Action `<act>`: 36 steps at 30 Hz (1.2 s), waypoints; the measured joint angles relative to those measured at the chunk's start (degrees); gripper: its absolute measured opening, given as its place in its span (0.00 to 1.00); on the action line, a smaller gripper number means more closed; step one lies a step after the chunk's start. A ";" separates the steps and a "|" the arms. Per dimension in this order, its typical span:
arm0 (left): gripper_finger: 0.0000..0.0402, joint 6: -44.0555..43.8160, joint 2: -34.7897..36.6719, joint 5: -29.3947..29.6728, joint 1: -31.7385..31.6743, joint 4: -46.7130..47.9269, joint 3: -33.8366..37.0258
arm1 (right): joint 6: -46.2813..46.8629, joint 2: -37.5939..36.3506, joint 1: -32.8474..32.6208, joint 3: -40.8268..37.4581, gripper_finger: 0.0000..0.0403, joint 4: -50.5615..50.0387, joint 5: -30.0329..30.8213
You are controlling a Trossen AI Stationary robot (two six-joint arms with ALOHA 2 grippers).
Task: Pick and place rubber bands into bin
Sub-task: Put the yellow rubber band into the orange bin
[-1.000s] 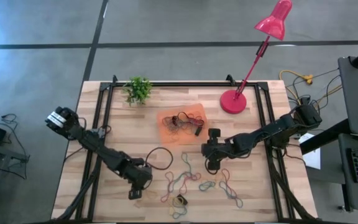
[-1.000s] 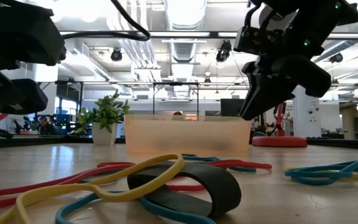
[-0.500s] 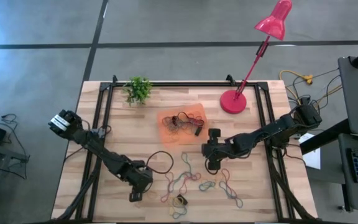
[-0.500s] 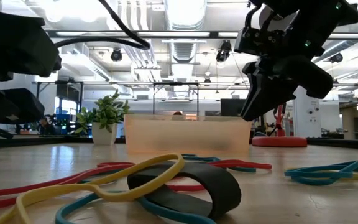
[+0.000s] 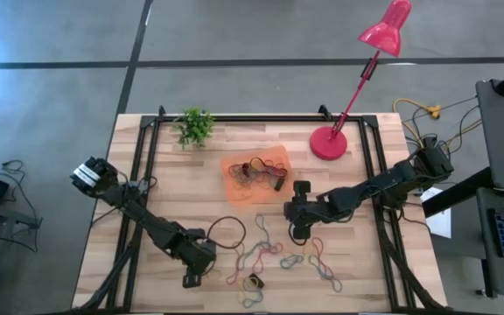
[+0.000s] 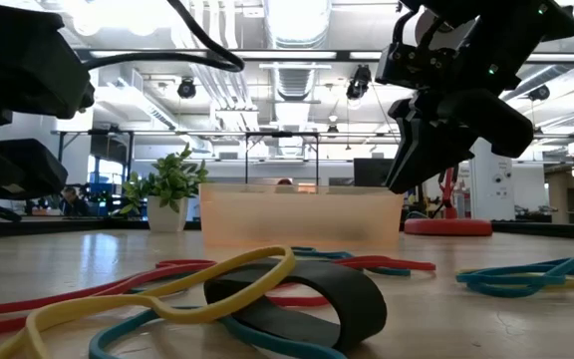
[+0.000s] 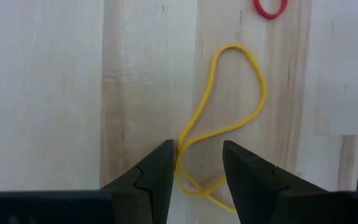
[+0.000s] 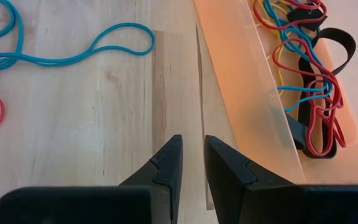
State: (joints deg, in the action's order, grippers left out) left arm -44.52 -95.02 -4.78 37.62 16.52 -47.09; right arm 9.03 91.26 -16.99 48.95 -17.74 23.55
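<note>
Thin yellow rubber band [image 7: 229,118] lying on wooden table [image 7: 42,93], stretching lengthwise ahead of left gripper [image 7: 197,163], near end sitting between parted, empty fingers; translucent orange bin [image 5: 256,178] waiting well apart.

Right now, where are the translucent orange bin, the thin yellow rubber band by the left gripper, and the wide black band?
Translucent orange bin [image 8: 244,87]: right wrist view, near wall.
Thin yellow rubber band [image 7: 261,93]: left wrist view, loop's outer curve.
Wide black band [image 6: 357,299]: low view, right bend.
</note>
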 joint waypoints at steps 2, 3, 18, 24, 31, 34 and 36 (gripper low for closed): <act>0.29 -0.04 -0.32 0.20 0.00 0.15 0.13 | 0.00 0.00 0.00 0.00 0.14 0.00 0.00; 0.27 -0.04 -0.56 0.44 0.03 0.23 0.15 | -0.01 0.00 0.00 0.00 0.14 0.01 0.02; 0.00 0.32 -2.66 3.83 0.38 3.35 0.19 | -0.01 0.00 0.00 0.00 0.14 0.00 0.05; 0.00 3.14 -0.99 10.03 0.53 4.61 -0.53 | -0.02 0.00 0.00 0.00 0.14 0.00 0.07; 0.00 5.01 0.35 28.12 0.68 13.68 -3.18 | -0.02 0.00 -0.01 0.00 0.14 -0.02 0.07; 0.00 4.88 0.35 35.59 1.20 17.42 -5.83 | -0.03 0.00 -0.02 -0.02 0.14 -0.02 0.07; 0.00 5.00 0.31 40.67 1.64 20.40 -6.99 | -0.03 0.00 -0.02 -0.02 0.14 -0.04 0.09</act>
State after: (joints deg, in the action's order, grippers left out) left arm -39.51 -94.71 35.88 39.27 36.91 -54.08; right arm 8.99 91.26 -17.02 48.93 -17.78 23.64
